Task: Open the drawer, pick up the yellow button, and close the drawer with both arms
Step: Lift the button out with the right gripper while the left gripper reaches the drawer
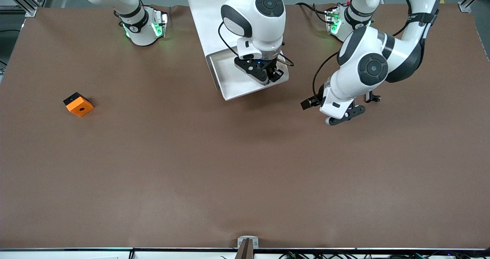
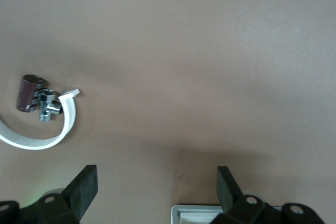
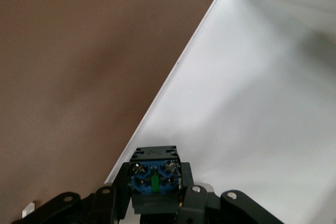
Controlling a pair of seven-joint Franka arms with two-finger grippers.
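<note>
The drawer [image 1: 229, 81], a shallow white tray, stands pulled out of the white cabinet [image 1: 204, 13]. My right gripper [image 1: 272, 75] is over the drawer's corner toward the left arm's end and nearest the front camera. In the right wrist view my right gripper [image 3: 153, 183] is shut on the button [image 3: 152, 157]. Only the button's blue and black base shows, above the drawer's white floor [image 3: 252, 103]; its orange cap is hidden. My left gripper [image 1: 343, 117] is open and empty over bare table toward the left arm's end from the drawer. In the left wrist view my left gripper [image 2: 156, 182] has its fingers wide apart.
An orange block with a hole [image 1: 78, 104] lies toward the right arm's end of the table. A small dark cylinder with a metal clip [image 2: 35, 97] and a curved white strip [image 2: 58, 129] lie on the table by my left gripper. A drawer corner [image 2: 194, 213] shows there too.
</note>
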